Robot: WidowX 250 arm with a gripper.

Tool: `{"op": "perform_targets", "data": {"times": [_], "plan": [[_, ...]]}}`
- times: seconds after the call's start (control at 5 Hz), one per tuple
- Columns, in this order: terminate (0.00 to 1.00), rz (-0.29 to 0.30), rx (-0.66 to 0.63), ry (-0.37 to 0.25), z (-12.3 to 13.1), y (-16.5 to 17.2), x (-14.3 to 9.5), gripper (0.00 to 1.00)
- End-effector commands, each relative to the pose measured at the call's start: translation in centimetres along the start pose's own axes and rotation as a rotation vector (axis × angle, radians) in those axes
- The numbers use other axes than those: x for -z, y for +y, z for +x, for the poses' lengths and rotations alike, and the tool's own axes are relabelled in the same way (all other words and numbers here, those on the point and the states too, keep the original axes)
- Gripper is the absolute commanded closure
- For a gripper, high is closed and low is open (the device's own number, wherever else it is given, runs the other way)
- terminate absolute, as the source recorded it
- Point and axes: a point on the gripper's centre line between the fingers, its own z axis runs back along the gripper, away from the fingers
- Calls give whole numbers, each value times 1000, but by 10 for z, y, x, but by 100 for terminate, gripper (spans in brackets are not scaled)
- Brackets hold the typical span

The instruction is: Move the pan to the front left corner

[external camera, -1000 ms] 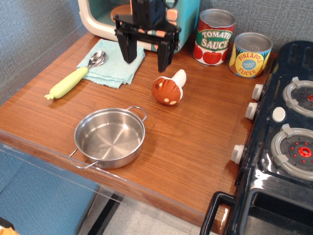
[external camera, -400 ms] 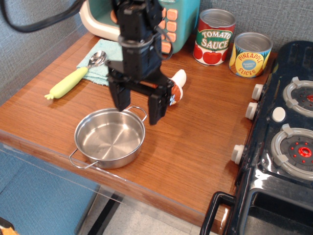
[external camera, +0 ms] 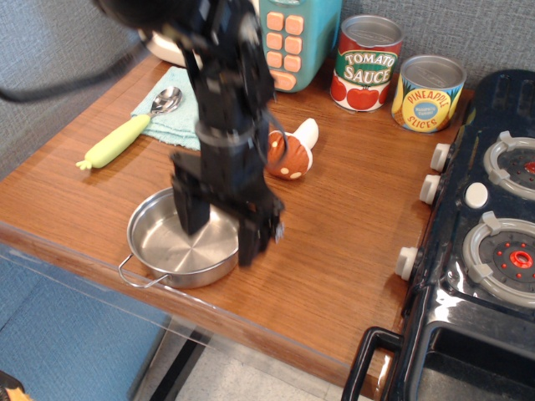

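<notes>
Spanning gray-walled corner, wood tabletop [external camera: 334, 251] holds pan [external camera: 159, 251].

A tomato sauce can [external camera: 369, 63] and a pineapple can [external camera: 428, 93] stand side by side at the back of the surface [external camera: 351, 251], next to a teal toy appliance [external camera: 288, 38]. A spoon [external camera: 129, 127] with a yellow-green handle lies partly on a teal cloth [external camera: 171, 121], and a toy mushroom [external camera: 292, 152] lies on its side. A black toy stove [external camera: 485, 242] fills the right side.
</notes>
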Motion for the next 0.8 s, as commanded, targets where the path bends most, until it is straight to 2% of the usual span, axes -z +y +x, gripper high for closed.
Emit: {"op": "perform_targets", "data": {"times": [0.0,0.4,0.6], "plan": [[0,4,58,-1,4,-10,10,100],[0,-23,62,-10,0,-10,4,100],[0,-33,63,-36,2,-7,-7,100]]}}
